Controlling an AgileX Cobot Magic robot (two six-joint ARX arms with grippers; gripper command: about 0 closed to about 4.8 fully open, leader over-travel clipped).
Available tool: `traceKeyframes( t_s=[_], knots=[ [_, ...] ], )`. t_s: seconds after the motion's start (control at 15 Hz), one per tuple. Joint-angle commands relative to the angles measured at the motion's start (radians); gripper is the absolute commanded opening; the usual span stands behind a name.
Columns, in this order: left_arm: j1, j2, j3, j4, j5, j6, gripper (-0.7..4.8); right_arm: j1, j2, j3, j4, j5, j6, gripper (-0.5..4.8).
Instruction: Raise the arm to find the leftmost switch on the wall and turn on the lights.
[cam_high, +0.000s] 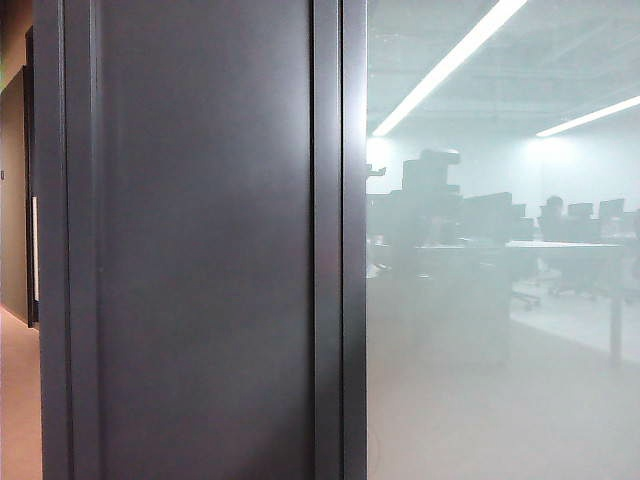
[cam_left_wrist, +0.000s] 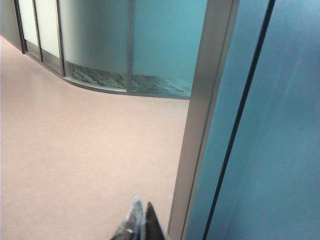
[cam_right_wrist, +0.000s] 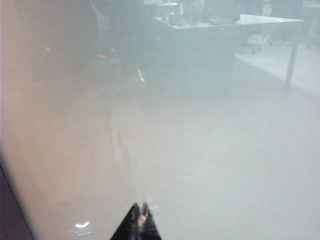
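No switch shows in any view. In the exterior view, the frosted glass (cam_high: 500, 350) holds a hazy dark silhouette of the arm (cam_high: 430, 178) with a bulky head, just right of the dark frame post (cam_high: 352, 240). My left gripper (cam_left_wrist: 141, 207) is shut with nothing in it; it hangs over a beige floor (cam_left_wrist: 75, 150) beside a grey metal post (cam_left_wrist: 200, 125). My right gripper (cam_right_wrist: 140, 206) is also shut and empty, its tips close to the frosted glass (cam_right_wrist: 225, 165). Neither gripper shows directly in the exterior view.
A wide dark grey panel (cam_high: 200, 240) fills the left of the exterior view, with a strip of corridor (cam_high: 18, 380) beyond it. Desks with monitors (cam_high: 560, 225) and two lit ceiling strips (cam_high: 450, 62) show hazily in the glass. A curved glass wall (cam_left_wrist: 100, 45) bounds the floor.
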Motion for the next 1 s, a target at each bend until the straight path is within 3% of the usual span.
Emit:
traceKeyframes(
  t_s=[0.07, 0.53, 0.67, 0.73, 1.0],
  knots=[
    [0.001, -0.001, 0.002, 0.010, 0.002, 0.003, -0.05, 0.000, -0.002, 0.001, 0.011, 0.000, 0.001, -0.01],
    [0.001, -0.001, 0.002, 0.000, 0.001, -0.001, -0.05, 0.000, -0.002, 0.001, 0.028, 0.000, 0.001, -0.01],
    [0.001, -0.001, 0.003, 0.016, 0.005, -0.080, -0.05, 0.000, -0.002, 0.001, 0.081, 0.000, 0.001, -0.01],
    [0.001, -0.001, 0.004, 0.066, 0.029, -0.130, -0.05, 0.000, -0.002, 0.002, 0.143, 0.000, 0.002, -0.01],
    [0.001, -0.001, 0.079, 0.340, 0.142, -0.135, -0.06, 0.000, -0.002, 0.082, 0.312, 0.001, 0.126, -0.01]
  ],
)
